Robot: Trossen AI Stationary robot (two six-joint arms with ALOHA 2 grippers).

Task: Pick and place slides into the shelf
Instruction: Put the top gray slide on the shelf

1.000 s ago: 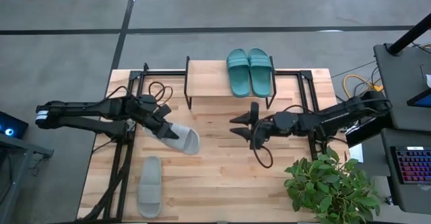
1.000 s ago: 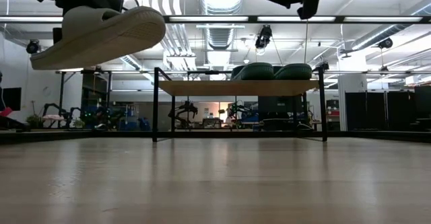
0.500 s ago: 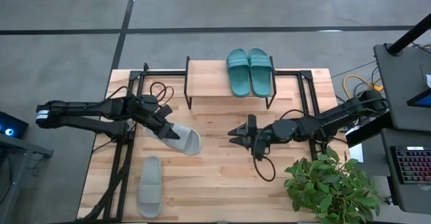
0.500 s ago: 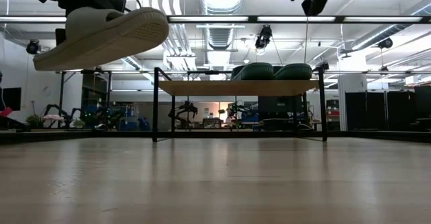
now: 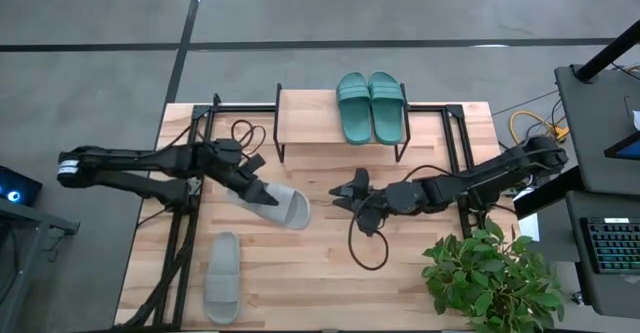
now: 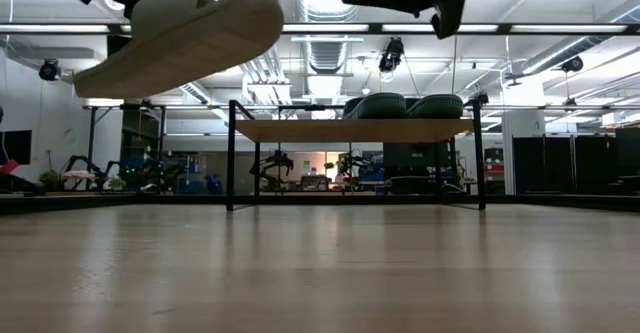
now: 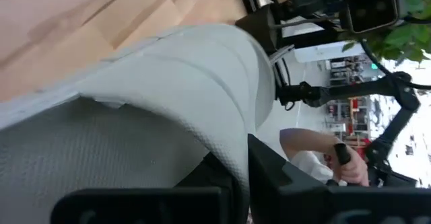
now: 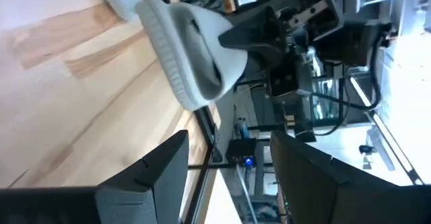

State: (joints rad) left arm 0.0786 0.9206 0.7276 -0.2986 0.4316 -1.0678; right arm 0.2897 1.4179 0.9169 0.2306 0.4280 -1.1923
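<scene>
One light grey slide (image 5: 278,205) is carried by my left gripper (image 5: 250,185), which is shut on it over the table's left half; the low view shows this slide (image 6: 185,38) in the air with its toe end raised. The second grey slide (image 5: 222,276) lies sole-down near the table's near-left edge. The teal-green pair (image 5: 371,105) rests side by side on the right part of the shelf (image 5: 315,115) at the far edge. My right gripper (image 5: 345,195) hovers open over the table's middle, pointing toward the held slide (image 8: 188,56) and apart from it. My left gripper holds the grey slide by its ribbed strap (image 7: 232,158), at the strap's edge, which is pinched between the two fingers (image 7: 273,177). The fingers come level from the table's left. The slide is lifted clear of the table, sole down, tilted with its toe end higher.
The left half of the shelf plank (image 6: 290,130) is bare wood. A potted plant (image 5: 490,278) stands at the table's near-right corner. Loose black cables (image 5: 365,243) trail under the right arm. Black frame bars (image 5: 455,153) flank the shelf. A person's hand (image 7: 316,153) shows beyond the table.
My left gripper has moved toward the table's right and upward, carrying the grey slide with it; the slide's toe end has tipped higher. My right gripper has travelled toward the table's left, closer to the held slide, staying open.
</scene>
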